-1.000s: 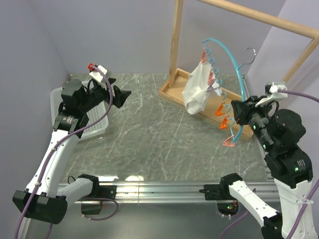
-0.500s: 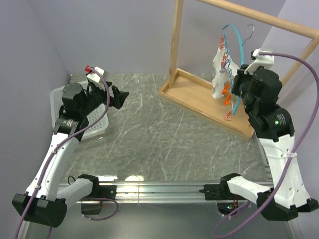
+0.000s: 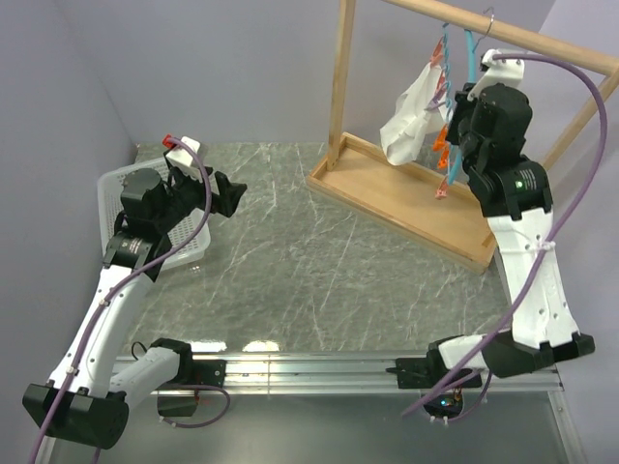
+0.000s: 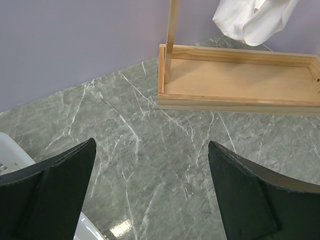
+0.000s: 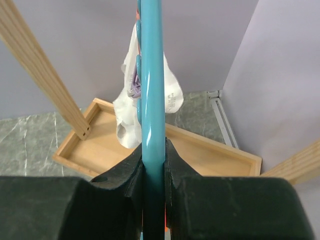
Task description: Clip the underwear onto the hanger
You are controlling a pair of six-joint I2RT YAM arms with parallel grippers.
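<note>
Right wrist view: right fingers [image 5: 122, 175] clamp the teal hanger [image 5: 151, 75]; left wrist view: left fingers [image 4: 55, 190] stand wide apart above the table [image 4: 150, 145].

From my left wrist, the top edge cuts off the underwear [image 4: 255, 22], and only a corner of the basket [image 4: 9, 152] shows. From my right wrist, the hanger [image 5: 151, 100] runs off the top edge and covers the underwear's middle. Overhead, its hook [image 3: 489, 14] is too small to tell whether it rests on the rack [image 3: 542, 41].
</note>
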